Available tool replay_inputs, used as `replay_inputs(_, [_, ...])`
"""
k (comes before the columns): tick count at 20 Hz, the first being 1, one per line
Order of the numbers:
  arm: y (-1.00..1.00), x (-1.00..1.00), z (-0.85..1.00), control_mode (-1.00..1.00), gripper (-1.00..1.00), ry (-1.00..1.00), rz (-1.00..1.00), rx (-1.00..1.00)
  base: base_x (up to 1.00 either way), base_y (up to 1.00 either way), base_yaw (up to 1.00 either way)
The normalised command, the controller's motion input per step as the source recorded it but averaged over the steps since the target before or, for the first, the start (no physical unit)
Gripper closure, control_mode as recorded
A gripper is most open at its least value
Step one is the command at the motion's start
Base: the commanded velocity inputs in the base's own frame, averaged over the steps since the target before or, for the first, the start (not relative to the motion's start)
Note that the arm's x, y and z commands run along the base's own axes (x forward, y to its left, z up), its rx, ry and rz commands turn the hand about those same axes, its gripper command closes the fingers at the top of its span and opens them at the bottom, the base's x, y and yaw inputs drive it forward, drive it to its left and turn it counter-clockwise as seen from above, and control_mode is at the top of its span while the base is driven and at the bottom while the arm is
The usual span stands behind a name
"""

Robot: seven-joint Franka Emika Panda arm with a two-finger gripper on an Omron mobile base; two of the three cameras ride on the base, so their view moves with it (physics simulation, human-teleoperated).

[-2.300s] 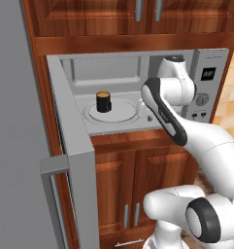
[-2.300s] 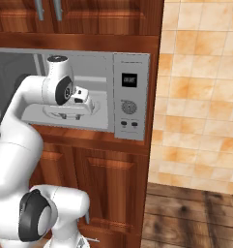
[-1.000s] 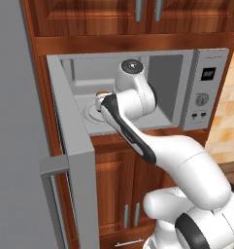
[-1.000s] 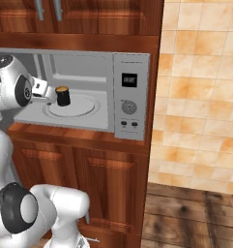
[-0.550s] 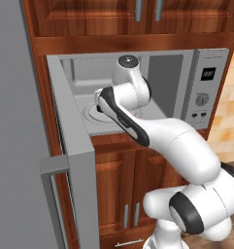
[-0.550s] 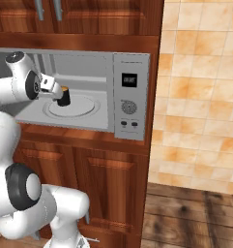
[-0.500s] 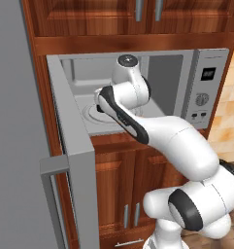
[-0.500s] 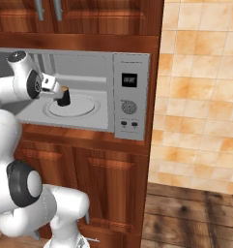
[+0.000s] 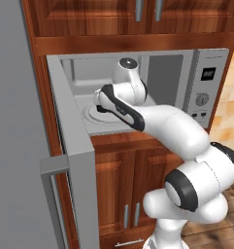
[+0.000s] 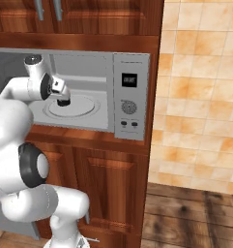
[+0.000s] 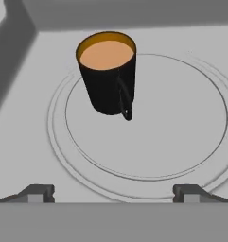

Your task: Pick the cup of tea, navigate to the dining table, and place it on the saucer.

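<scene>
Black cup of tea (image 11: pixel 107 73) upright on microwave turntable (image 11: pixel 181 123), tool (image 11: pixel 113 193) wide open, short of it

So we're parked in front of a built-in microwave (image 10: pixel 130 97) with its door (image 9: pixel 75 160) swung open, set in reddish wood cabinets (image 9: pixel 123 175) with slim metal handles (image 9: pixel 130 216) above and below. Off to the right we've got a warm orange tiled wall (image 10: pixel 200 97) and a dark plank wood floor (image 10: pixel 195 218)
</scene>
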Motion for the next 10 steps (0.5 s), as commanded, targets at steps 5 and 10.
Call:
replay_inputs(5, [0.0,0.07,-0.39,-1.0,-1.0,-0.1,0.0,0.06,0.0,0.0,0.0])
replay_inputs(10, [0.0,0.24,0.0,-1.0,-1.0,-0.01,0.0,0.0,0.0,0.0,0.0])
